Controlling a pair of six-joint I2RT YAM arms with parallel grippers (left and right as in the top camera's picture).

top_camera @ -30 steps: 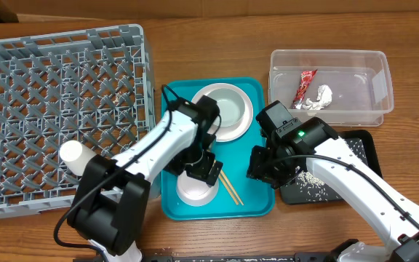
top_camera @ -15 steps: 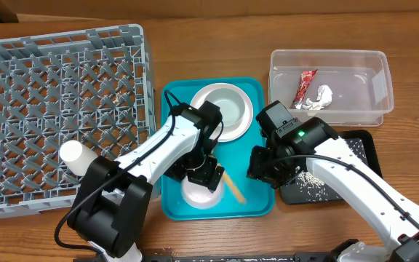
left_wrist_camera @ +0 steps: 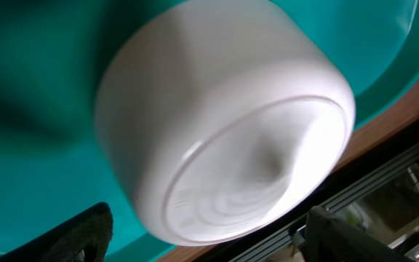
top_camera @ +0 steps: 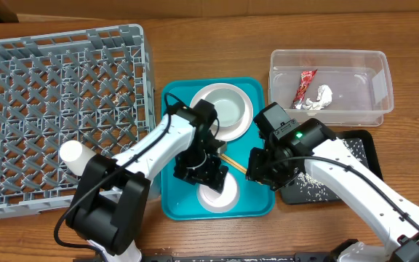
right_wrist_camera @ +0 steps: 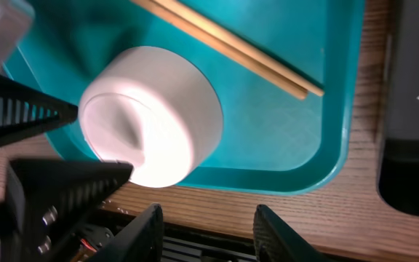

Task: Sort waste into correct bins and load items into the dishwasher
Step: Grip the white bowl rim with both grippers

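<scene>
Left arm [top_camera: 158, 145] bends over white cup [top_camera: 220, 196], jaws open astride; right jaws apart.

The left gripper [top_camera: 203, 173] hangs over a pale round bowl [top_camera: 220, 196] at the front of a teal rectangular plastic tray [top_camera: 257, 198], the right gripper [top_camera: 262, 169] just beside two thin wooden chopsticks [top_camera: 233, 164] near the tray's right rim. Behind, a grey-green bowl [top_camera: 231, 109] sits on a round white plate [top_camera: 200, 99], a large grey lattice dish rack [top_camera: 57, 94] to the left. At right, a clear plastic tub [top_camera: 355, 60] holds a red shiny wrapper [top_camera: 305, 85] and crumpled white tissue [top_camera: 319, 97], near a black tray [top_camera: 362, 145] strewn with white rice grains [top_camera: 310, 177].
</scene>
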